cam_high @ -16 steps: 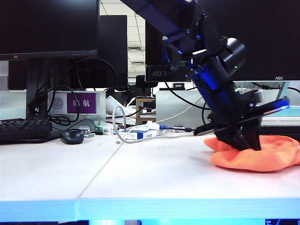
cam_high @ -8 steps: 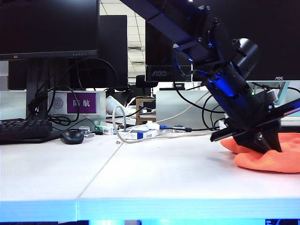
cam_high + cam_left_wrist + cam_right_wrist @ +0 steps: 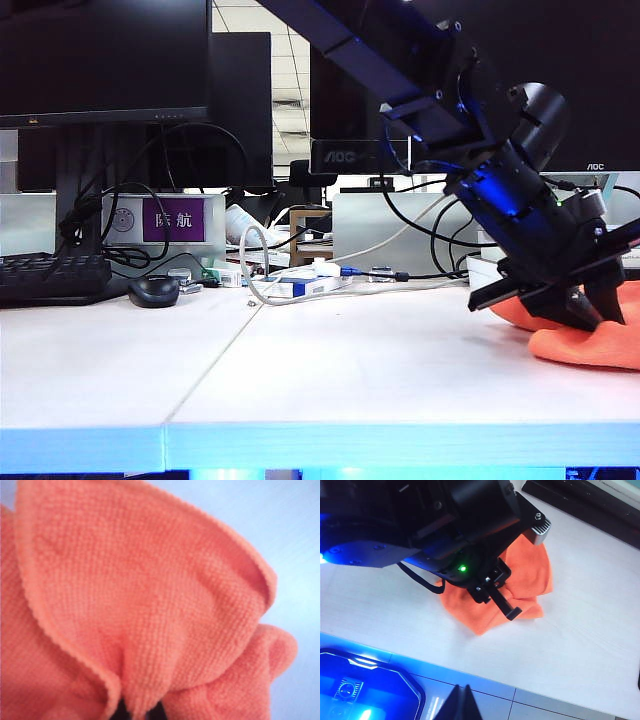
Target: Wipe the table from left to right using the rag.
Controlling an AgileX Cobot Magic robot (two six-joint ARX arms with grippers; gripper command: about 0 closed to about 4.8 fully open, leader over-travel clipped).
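Rag point(image 3: 590, 345) bunched on white table point(image 3: 330, 370); left pincer point(image 3: 509, 611) clamps it; right pincer point(image 3: 462, 705) closed, empty.

I see the rag point(image 3: 590, 345) on the table point(image 3: 330, 370) at its far right, my left gripper point(image 3: 590, 312) on top of it, mouse point(image 3: 154, 291) and keyboard point(image 3: 50, 277) back left, cables point(image 3: 300, 285) behind the middle, my right gripper point(image 3: 462, 706) above the front edge.
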